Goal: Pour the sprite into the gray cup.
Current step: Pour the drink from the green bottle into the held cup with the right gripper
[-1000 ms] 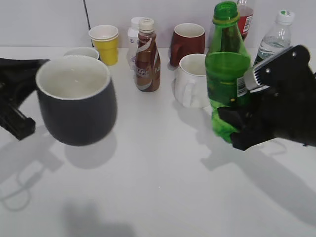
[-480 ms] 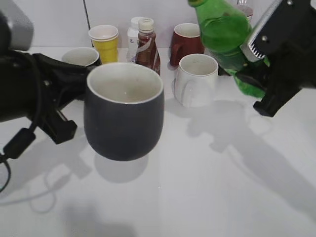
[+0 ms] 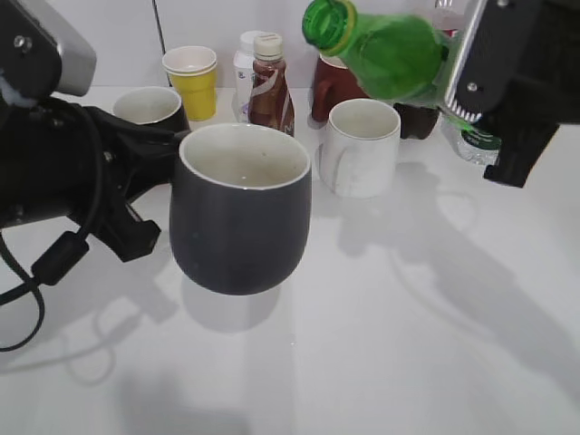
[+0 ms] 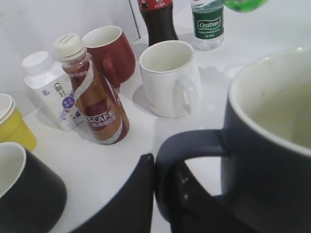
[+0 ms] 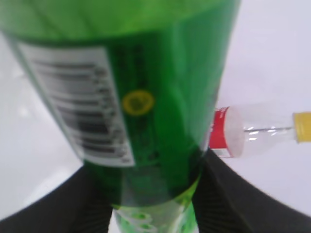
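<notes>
The gray cup (image 3: 241, 217) is held above the table at centre-left, upright, its speckled off-white inside showing. My left gripper (image 3: 168, 149) is shut on its loop handle (image 4: 187, 145), one finger (image 4: 136, 194) outside the loop and one through it. The sprite (image 3: 390, 54) is a green bottle tipped to the left, its open mouth pointing up-left, above and to the right of the cup. My right gripper (image 5: 153, 194) is shut on the bottle's lower body (image 5: 146, 97), barcode patch facing the camera. No liquid shows leaving the mouth.
Behind the cup stand a white mug (image 3: 362, 145), a dark red mug (image 3: 335, 86), a brown coffee bottle (image 3: 270, 86), a white milk bottle (image 3: 243, 63), a yellow paper cup (image 3: 192, 80) and a black mug (image 3: 149, 107). A water bottle (image 4: 206, 22) and a cola bottle (image 4: 158, 19) stand at the back right.
My right gripper raised the sprite and tipped it from upright to mouth-left over the table. My left gripper carried the gray cup rightward toward the centre.
</notes>
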